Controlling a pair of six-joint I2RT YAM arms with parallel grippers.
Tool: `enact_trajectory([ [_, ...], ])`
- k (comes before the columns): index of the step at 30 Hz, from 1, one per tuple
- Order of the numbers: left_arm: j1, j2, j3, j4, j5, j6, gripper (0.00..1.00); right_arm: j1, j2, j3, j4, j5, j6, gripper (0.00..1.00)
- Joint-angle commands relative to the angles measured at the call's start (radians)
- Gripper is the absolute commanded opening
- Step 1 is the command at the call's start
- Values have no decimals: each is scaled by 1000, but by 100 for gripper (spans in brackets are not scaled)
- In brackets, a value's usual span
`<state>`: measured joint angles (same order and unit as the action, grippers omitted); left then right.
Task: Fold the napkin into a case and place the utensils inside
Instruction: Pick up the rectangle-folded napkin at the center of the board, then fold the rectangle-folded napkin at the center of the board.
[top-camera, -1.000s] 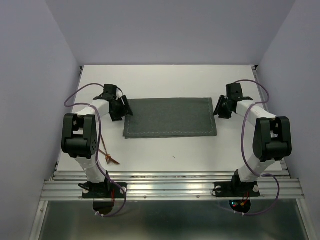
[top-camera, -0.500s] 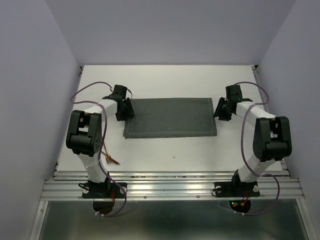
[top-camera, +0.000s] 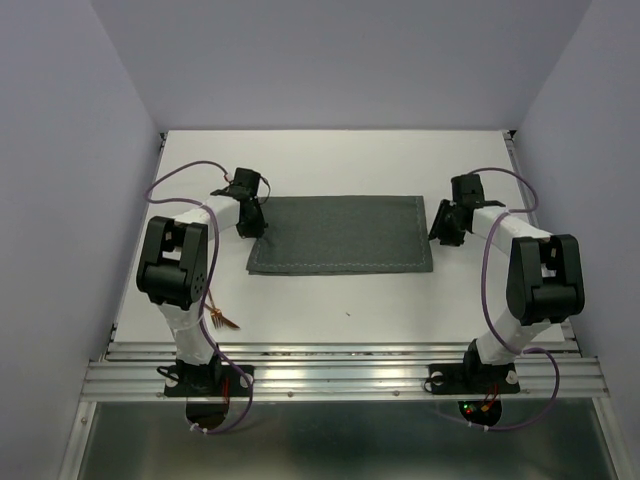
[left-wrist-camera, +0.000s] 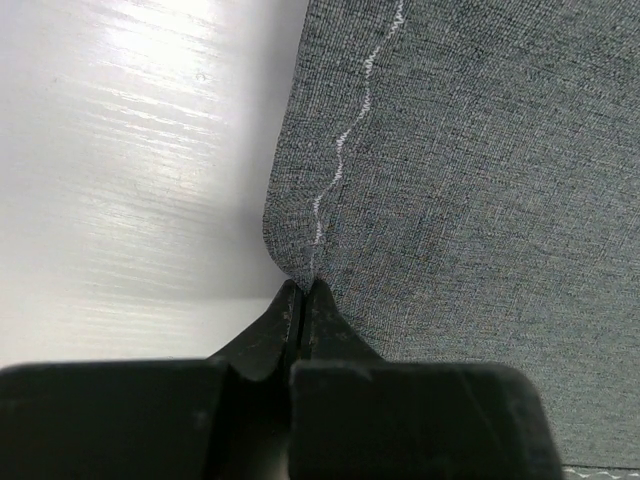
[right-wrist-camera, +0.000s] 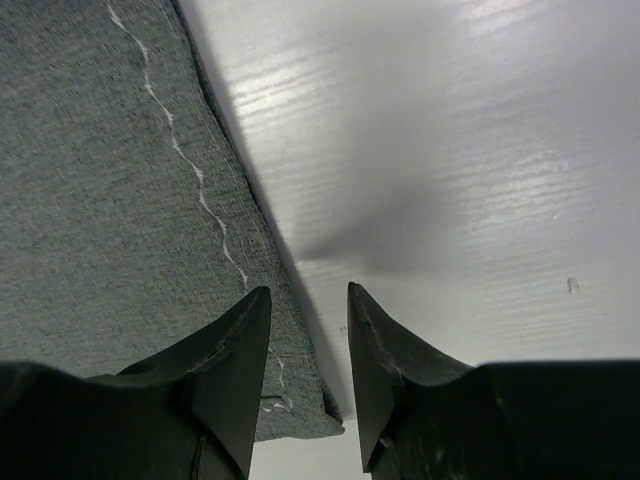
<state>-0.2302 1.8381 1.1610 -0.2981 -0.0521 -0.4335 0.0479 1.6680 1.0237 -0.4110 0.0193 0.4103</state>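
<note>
The napkin (top-camera: 340, 235) lies flat mid-table as a wide grey-green rectangle with white stitched hems; no narrow case shows. My left gripper (top-camera: 252, 222) is at its left edge. In the left wrist view the gripper (left-wrist-camera: 303, 285) is shut on the pinched hem of the napkin (left-wrist-camera: 450, 180). My right gripper (top-camera: 440, 232) is at the right edge. In the right wrist view this gripper (right-wrist-camera: 308, 295) is open, one finger over the napkin (right-wrist-camera: 100, 200) and one over bare table. The utensils (top-camera: 222, 320) lie near the left arm's base, mostly hidden by it, with copper fork tines showing.
Purple cables (top-camera: 175, 180) loop over both arms. The white table (top-camera: 330, 160) ends at purple-grey walls on the left, right and back. A metal rail (top-camera: 340, 375) runs along the near edge.
My left gripper slid right onto the napkin's left edge and shut on it, nudging that edge. The right gripper shifted only slightly and stayed open.
</note>
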Motion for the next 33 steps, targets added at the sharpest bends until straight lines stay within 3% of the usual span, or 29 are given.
enact_trajectory([
  [1, -8, -26, 37, -90, -77, 38, 0, 4, -44, -20, 28, -5, -18, 42],
  [7, -12, -59, 146, -197, -120, 110, 0, 29, -25, -59, 80, -82, 18, 41],
  [10, -26, -79, 164, -207, -121, 118, 0, 55, 10, -70, 106, -107, 41, 36],
  [12, -41, -82, 173, -214, -124, 113, 0, 67, 29, -85, 135, -137, 62, 29],
  [18, -92, -102, 215, -245, -120, 99, 0, 138, 50, -114, 167, -140, 107, 26],
  [33, -380, -50, 476, -342, -109, 16, 0, 202, 36, -175, 212, -130, 214, 22],
])
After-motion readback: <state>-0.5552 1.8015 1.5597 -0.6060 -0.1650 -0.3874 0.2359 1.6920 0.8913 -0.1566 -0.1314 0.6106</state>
